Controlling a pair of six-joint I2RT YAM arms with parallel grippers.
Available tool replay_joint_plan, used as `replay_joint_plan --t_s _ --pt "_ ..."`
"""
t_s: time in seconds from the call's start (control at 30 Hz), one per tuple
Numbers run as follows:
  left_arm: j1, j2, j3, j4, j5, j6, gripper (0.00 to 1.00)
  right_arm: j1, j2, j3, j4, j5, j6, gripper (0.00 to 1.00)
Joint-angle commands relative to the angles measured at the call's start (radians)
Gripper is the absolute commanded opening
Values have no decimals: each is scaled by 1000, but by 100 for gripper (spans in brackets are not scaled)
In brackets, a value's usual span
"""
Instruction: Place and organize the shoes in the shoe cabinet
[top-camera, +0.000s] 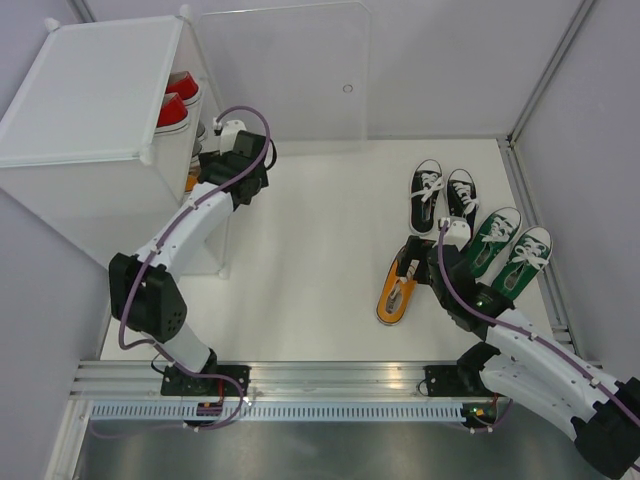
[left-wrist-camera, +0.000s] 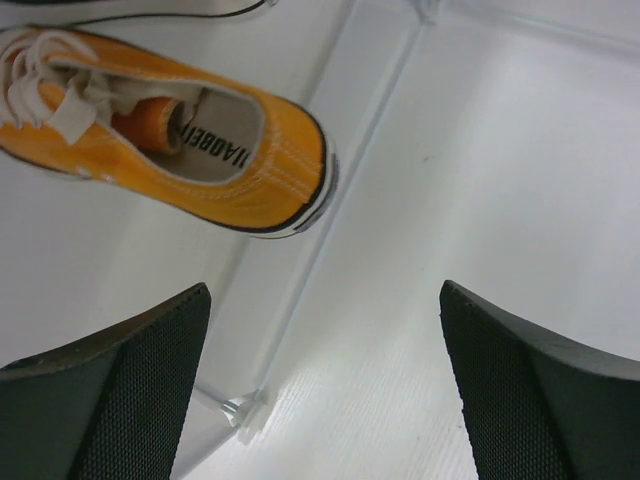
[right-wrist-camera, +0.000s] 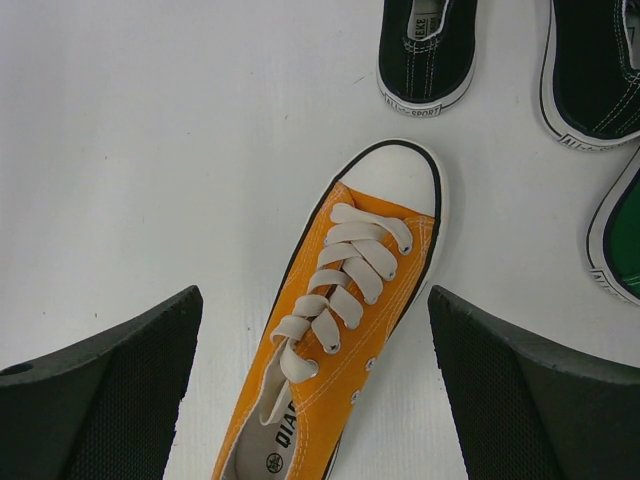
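- Shoe cabinet (top-camera: 90, 110) stands at the far left of the surface (top-camera: 310, 300), its open side facing the middle. I can see a red pair (top-camera: 177, 100) on an upper shelf and an orange edge lower down.
- Left tool (left-wrist-camera: 322, 290) sits at the cabinet mouth. Its fingers are spread wide with nothing between them.
- Right tool (right-wrist-camera: 315, 292) hovers over the loose orange shoe (right-wrist-camera: 340, 330), fingers wide apart on either side of it, gripping nothing.
- Green pair (top-camera: 510, 250) and black pair (top-camera: 443, 195) lie to the right, near the loose shoe, not yet shelved.
- Loose orange shoe: it lies on the surface just left of the green pair. Its long axis runs near to far, leaning a little. The toe points away from the arm bases, toward the black heels, and the heel faces me.
- Shelved orange shoe (left-wrist-camera: 170, 150): its long axis appears to run into the cabinet. The heel sits just by the shelf's clear front edge, and I judge that the toe points inward.
- As I read it, the step in hand is setting the shelved orange shoe in place with the left tool, while the right tool waits over the loose shoe. After that I'd turn the right wrist slightly so the fingers close squarely on the shoe's sides. I'd come straight down at the laced midsection and close there, not on the toe cap.
- I'd then carry it toe-first so it lands parallel to its mate, heel at the shelf front.
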Motion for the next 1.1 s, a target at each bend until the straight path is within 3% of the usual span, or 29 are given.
replay_joint_plan --t_s 0.0,0.13,0.53,0.67,0.77,1.07 --pt "6 -23 -51 67 -182 -200 97 1 -22 -4 38 -11 0 97" --pt "15 -11 -76 99 -259 -263 91 -1 -23 -4 40 -19 -1 97" --pt "70 122 -2 130 -298 -300 79 18 -35 -9 49 -14 -3 97" --pt "98 133 10 128 -330 -296 63 27 -29 -10 54 -14 -3 97" --pt "125 132 15 128 -333 -283 56 33 -23 -10 58 -11 -3 97" --pt "208 156 38 185 -283 -165 53 41 -14 -16 71 -13 -1 97"
